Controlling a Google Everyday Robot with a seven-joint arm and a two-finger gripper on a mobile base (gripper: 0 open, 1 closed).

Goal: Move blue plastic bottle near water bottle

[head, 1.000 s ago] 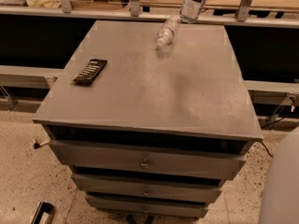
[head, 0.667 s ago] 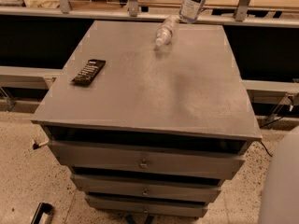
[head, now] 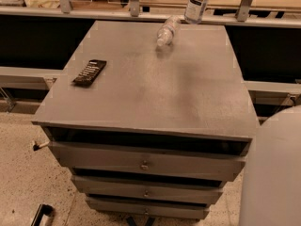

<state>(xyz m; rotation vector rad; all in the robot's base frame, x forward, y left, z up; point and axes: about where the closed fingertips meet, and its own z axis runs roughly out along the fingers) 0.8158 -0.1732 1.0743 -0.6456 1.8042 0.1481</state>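
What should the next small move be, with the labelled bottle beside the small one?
Probably set the blue plastic bottle down where it is and let go: it is upright at the table's far edge, right beside the water bottle lying on its side. The gripper is out of view above the picture's top edge.

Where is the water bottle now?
In the camera view the water bottle lies near the far edge of the cabinet top, just left of the blue plastic bottle; the pincer is out of view.
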